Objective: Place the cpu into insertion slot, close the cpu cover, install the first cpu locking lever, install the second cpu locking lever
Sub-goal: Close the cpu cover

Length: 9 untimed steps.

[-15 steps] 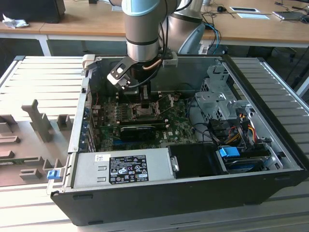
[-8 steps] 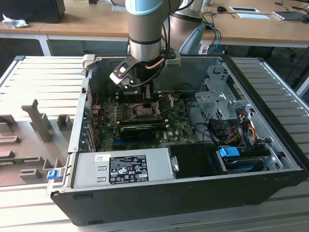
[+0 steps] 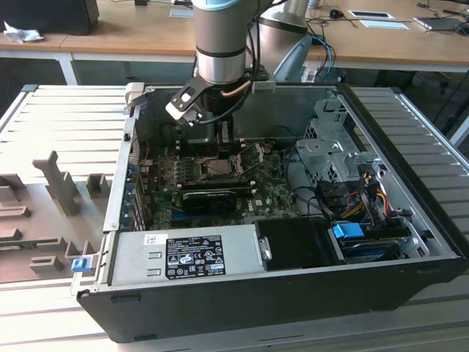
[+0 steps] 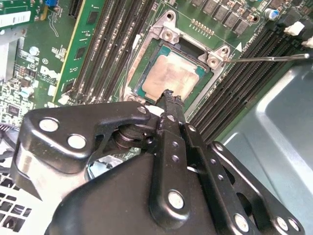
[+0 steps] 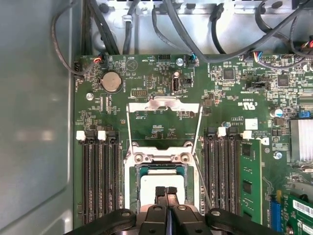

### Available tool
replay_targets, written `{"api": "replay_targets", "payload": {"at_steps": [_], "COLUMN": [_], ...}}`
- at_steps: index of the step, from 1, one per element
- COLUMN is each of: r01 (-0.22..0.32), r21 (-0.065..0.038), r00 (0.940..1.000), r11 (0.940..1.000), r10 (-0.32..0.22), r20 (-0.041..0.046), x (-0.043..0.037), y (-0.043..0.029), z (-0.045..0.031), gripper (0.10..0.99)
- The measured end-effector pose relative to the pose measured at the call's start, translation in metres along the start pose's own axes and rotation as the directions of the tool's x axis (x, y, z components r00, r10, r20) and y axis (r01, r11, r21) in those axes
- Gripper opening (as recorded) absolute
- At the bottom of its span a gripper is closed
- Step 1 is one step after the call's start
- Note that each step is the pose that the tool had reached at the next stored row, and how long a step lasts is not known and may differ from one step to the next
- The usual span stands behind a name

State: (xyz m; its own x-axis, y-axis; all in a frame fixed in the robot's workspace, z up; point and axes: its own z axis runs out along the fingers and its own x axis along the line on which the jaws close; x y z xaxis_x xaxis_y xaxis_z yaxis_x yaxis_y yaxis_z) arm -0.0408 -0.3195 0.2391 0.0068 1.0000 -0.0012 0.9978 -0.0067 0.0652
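Black gripper (image 5: 167,192), fingers pressed together, grasping nothing, tips just over the silvery cpu (image 4: 172,73), cpu lying in insertion slot (image 5: 132,188) directly beneath, cpu cover (image 5: 164,104) flipped open beyond.

In the exterior view, looks down at a slant from high and well back into the open computer case (image 3: 242,293). In the first wrist view, faces nearly straight down at the motherboard (image 5: 234,98) from close above. In the second wrist view, peers obliquely past the gripper (image 4: 168,95), nearer. Shares the cpu (image 5: 161,178) in both wrist views.
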Motion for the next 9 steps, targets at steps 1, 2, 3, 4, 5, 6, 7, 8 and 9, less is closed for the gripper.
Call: {"api": "replay_targets", "payload": {"at_steps": [1, 2, 3, 4, 5, 6, 7, 8, 9], "r01": [0.0, 0.0, 0.0, 0.0, 0.0, 0.0, 0.0, 0.0, 0.0], "r21": [0.0, 0.0, 0.0, 0.0, 0.0, 0.0, 0.0, 0.0, 0.0], "r00": [1.0, 1.0, 1.0, 1.0, 1.0, 1.0, 1.0, 1.0, 1.0], "r11": [1.0, 1.0, 1.0, 1.0, 1.0, 1.0, 1.0, 1.0, 1.0], "r10": [0.0, 0.0, 0.0, 0.0, 0.0, 0.0, 0.0, 0.0, 0.0], "r20": [0.0, 0.0, 0.0, 0.0, 0.0, 0.0001, -0.0001, 0.0, 0.0001], "x": [0.0, 0.0, 0.0, 0.0, 0.0, 0.0, 0.0002, 0.0003, 0.0003], "y": [0.0002, 0.0003, 0.0005, 0.0007, 0.0008, 0.001, 0.001, 0.0014, 0.0027], "z": [-0.0023, -0.0043, -0.008, -0.0104, -0.0123, -0.0155, -0.0157, -0.0157, -0.0156], "gripper": [0.106, 0.106, 0.106, 0.106, 0.106, 0.106, 0.106, 0.106, 0.106]}}
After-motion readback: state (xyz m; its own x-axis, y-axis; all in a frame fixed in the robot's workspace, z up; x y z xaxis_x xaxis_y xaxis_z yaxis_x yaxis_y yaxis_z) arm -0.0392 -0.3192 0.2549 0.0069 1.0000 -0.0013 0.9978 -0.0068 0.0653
